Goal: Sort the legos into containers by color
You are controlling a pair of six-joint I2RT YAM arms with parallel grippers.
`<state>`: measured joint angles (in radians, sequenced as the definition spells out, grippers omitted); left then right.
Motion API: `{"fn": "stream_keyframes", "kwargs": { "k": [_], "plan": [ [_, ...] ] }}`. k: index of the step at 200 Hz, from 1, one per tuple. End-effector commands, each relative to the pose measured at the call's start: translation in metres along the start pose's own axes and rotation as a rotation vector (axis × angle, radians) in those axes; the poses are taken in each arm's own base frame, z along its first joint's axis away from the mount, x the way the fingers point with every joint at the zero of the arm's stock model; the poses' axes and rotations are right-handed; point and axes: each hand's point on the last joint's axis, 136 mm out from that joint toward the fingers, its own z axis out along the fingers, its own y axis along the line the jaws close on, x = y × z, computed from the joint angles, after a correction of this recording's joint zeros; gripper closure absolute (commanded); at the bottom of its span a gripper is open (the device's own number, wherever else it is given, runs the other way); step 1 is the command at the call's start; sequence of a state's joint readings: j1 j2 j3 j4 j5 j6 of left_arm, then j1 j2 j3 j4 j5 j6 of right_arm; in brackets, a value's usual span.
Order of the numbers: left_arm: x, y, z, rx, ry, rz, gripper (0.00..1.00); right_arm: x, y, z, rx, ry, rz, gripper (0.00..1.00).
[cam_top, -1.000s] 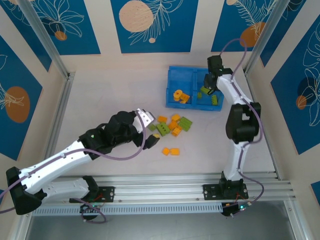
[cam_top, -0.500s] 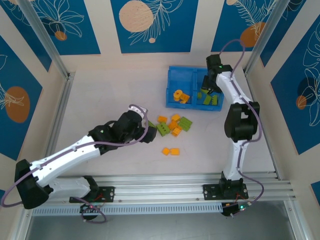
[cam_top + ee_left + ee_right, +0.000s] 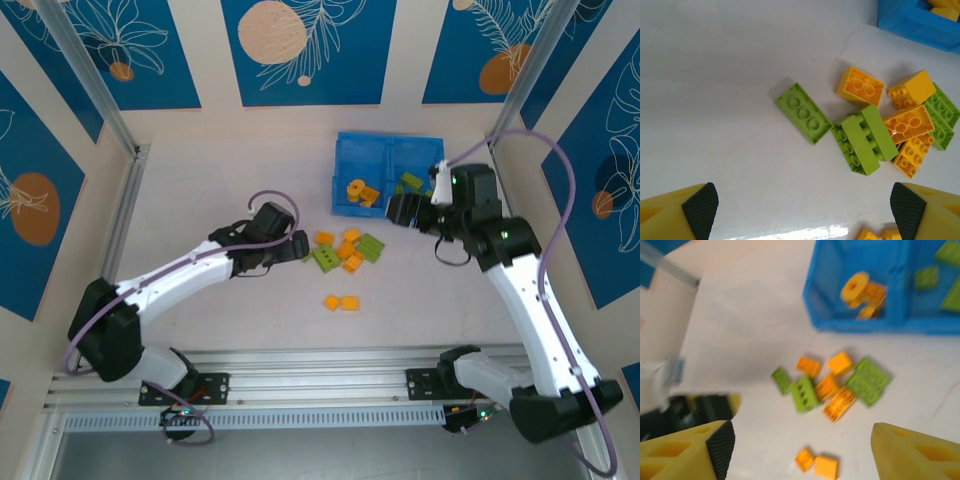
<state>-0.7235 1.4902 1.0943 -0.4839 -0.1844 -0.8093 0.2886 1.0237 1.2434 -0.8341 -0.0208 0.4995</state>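
Loose legos (image 3: 345,250), orange-yellow and lime green, lie in a cluster in front of the blue tray (image 3: 340,170). Two orange bricks (image 3: 342,302) sit apart, nearer the arms. The tray's left container holds orange pieces (image 3: 358,190) and the right one green pieces (image 3: 412,182). My left gripper (image 3: 298,245) is open just left of the cluster. In the left wrist view a green brick (image 3: 802,112) and a green double brick (image 3: 865,139) lie ahead of the open left gripper (image 3: 802,210). My right gripper (image 3: 398,210) hangs open at the tray's near edge; its blurred wrist view looks down on the cluster (image 3: 832,382).
Metal frame posts (image 3: 115,120) and blue patterned walls close in the table on three sides. Bare table stretches left of the cluster and along the near rail (image 3: 380,360). The tray corner (image 3: 920,22) shows at the top right of the left wrist view.
The right gripper pulled back from over the tray's right container to its near edge and opened. The left gripper swung down and slightly left to the edge of the cluster.
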Motion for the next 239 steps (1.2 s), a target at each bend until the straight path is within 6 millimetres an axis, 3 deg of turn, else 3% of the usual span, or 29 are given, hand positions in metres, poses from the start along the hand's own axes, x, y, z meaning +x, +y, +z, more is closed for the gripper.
{"fn": "stream_keyframes", "kwargs": {
  "k": [1, 30, 56, 103, 133, 187, 207, 239],
  "plan": [
    [-0.021, -0.041, 0.020, 0.084, 0.018, 0.068, 0.08, 0.044, 0.015, 0.003, -0.091, 0.131, 0.071, 0.21],
    [-0.029, -0.046, 0.057, -0.009, 0.073, 0.236, 0.07, 0.080, 0.022, 0.004, -0.112, 0.218, 0.091, 0.19],
    [-0.025, -0.060, 0.086, 0.026, 0.147, 0.355, 0.08, 0.097, 0.020, 0.006, -0.084, 0.246, 0.097, 0.19],
    [-0.017, -0.061, 0.125, 0.016, 0.237, 0.448, 0.11, 0.109, 0.015, 0.011, -0.051, 0.267, 0.093, 0.19],
    [-0.020, -0.056, 0.145, -0.006, 0.258, 0.451, 0.22, 0.111, 0.013, 0.011, -0.037, 0.275, 0.086, 0.19],
    [-0.005, -0.052, 0.167, 0.005, 0.342, 0.456, 0.35, 0.113, 0.009, 0.013, -0.013, 0.283, 0.099, 0.19],
    [-0.002, -0.046, 0.170, -0.013, 0.357, 0.453, 0.44, 0.114, 0.009, 0.014, -0.008, 0.287, 0.105, 0.19],
    [-0.011, -0.057, 0.150, 0.027, 0.335, 0.434, 0.53, 0.112, 0.013, 0.015, -0.019, 0.290, 0.109, 0.19]
  ]
}}
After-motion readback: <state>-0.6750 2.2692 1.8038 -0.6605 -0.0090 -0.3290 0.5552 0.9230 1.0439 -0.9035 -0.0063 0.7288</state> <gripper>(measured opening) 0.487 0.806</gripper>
